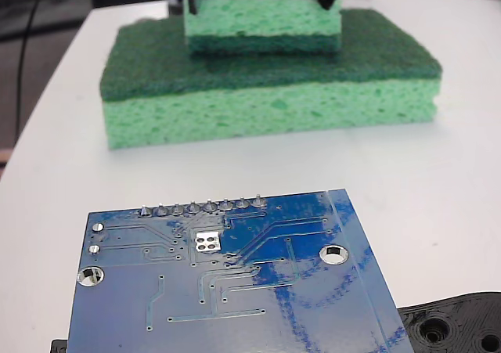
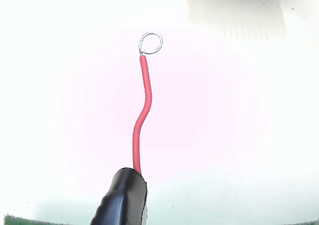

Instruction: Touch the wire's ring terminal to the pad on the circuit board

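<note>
Gripper [image 2: 124, 197] clenched on wire [image 2: 141, 115]. Ring terminal [image 2: 150, 43] over bare white surface [image 2: 239, 135], well apart from pad [image 1: 207, 241] on near circuit board [image 1: 235, 290]. Risk: bent, springy wire skewing aim, landing on solder points [image 1: 202, 207].

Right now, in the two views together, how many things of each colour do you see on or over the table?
Green: 2, the large sponge and the small sponge stacked on it.
Blue: 1, the circuit board.
Red: 1, the wire with its silver ring terminal.
Black: 1, the plastic piece with holes, beside the board.
Total: 5.
</note>
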You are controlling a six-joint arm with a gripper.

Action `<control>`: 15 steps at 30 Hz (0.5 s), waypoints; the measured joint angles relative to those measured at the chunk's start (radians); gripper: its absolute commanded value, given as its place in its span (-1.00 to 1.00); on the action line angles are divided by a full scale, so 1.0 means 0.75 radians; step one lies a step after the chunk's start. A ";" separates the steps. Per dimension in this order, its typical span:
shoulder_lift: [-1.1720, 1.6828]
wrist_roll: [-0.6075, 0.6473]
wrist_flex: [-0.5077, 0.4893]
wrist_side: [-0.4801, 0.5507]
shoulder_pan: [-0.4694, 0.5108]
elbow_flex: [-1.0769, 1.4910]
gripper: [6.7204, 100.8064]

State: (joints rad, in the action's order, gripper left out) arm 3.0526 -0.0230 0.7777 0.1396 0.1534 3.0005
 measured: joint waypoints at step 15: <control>0.000 0.002 0.000 0.000 0.000 0.000 0.99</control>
State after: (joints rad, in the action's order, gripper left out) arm 3.0526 -0.0215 0.7777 0.1396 0.1534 3.0005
